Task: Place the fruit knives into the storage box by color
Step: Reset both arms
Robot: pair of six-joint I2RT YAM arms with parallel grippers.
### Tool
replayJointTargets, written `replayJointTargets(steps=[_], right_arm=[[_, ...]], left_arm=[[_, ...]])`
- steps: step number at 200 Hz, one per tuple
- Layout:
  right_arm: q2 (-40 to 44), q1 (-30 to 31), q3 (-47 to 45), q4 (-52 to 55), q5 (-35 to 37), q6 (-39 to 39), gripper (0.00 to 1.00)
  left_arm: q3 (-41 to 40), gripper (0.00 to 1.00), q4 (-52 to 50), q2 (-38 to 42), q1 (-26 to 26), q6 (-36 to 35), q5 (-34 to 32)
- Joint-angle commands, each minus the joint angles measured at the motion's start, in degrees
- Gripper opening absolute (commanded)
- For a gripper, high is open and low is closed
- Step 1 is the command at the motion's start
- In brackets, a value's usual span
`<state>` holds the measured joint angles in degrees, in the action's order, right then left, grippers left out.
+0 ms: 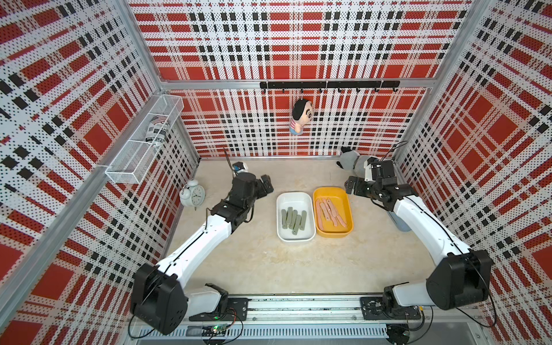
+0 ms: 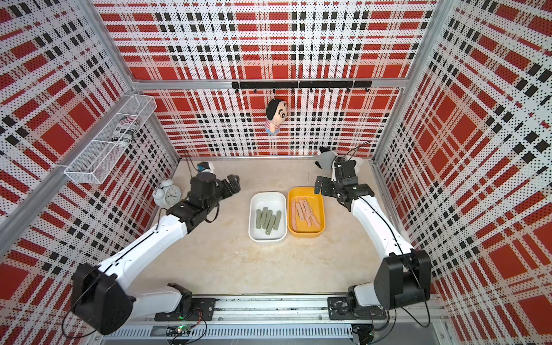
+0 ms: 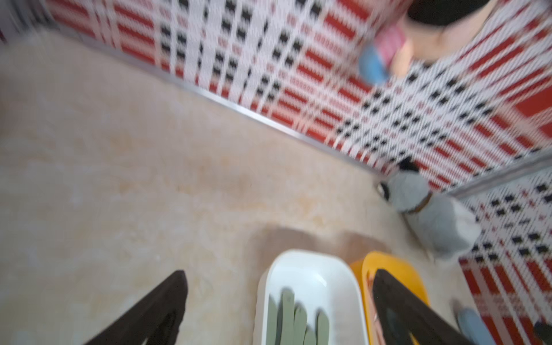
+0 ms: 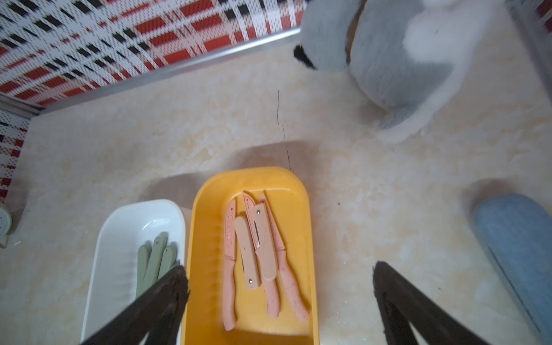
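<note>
Green knives [image 1: 293, 221] in white box [image 1: 294, 199]

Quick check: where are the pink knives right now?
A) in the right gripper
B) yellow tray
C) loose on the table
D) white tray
B: the pink knives lie inside the yellow tray, while the green knives sit in the white tray beside it.

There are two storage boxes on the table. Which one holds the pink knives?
The yellow box: the pink knives lie in it. The white box next to it holds only green knives.
</note>
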<state>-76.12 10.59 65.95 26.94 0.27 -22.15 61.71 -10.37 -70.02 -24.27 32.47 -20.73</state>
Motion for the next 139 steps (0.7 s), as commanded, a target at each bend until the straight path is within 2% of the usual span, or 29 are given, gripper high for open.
replayJointTargets(steps=[1, 16, 34, 55, 76, 89, 100, 118, 131, 139], right_arm=[[9.56, -0.31, -8.88, -17.42, 6.71, 3.72, 1.0], [16.75, -0.31, -17.47, -28.84, 7.98, 8.55, 1.0], [23.12, -0.35, -27.11, -40.15, 11.24, 11.77, 1.0], [25.74, -0.39, -33.26, -45.7, 11.26, 15.48, 1.0], [25.87, -0.4, -37.35, -49.28, 16.11, 17.72, 1.0], [26.07, -0.47, -42.14, -54.84, 18.81, 19.44, 1.0], [25.86, -0.48, -45.51, -59.33, 20.96, 20.71, 1.0], [25.1, -0.48, -51.06, -67.5, 24.3, 22.14, 1.0], [23.62, -0.48, -55.16, -74.35, 26.07, 23.66, 1.0], [22.21, -0.55, -57.96, -79.6, 27.59, 23.74, 1.0]], left_arm=[[0.43, 0.98, 1.89, 3.06, -0.21, -9.49, -18.0], [-4.46, 0.98, 11.68, 5.75, -1.44, -22.13, -18.6], [-12.78, 0.98, 21.73, 9.84, -1.63, -30.64, -19.26], [-28.73, 0.98, 39.66, 15.79, 0.55, -32.22, -20.77], [-42.02, 0.98, 52.67, 17.67, 2.11, -32.4, -21.1], [-46.92, 0.98, 58.32, 15.05, 2.08, -32.75, -27.11], [-51.97, 0.98, 67.29, 11.95, 1.98, -34.75, -29.9], [-60.49, 0.98, 87.98, 4.41, 2.13, -36.46, -29.62], [-62.42, 0.98, 95.61, -2.46, 2.41, -35.71, -30.0], [-62.62, 0.98, 102.83, -7.29, 2.06, -39.11, -29.79]])
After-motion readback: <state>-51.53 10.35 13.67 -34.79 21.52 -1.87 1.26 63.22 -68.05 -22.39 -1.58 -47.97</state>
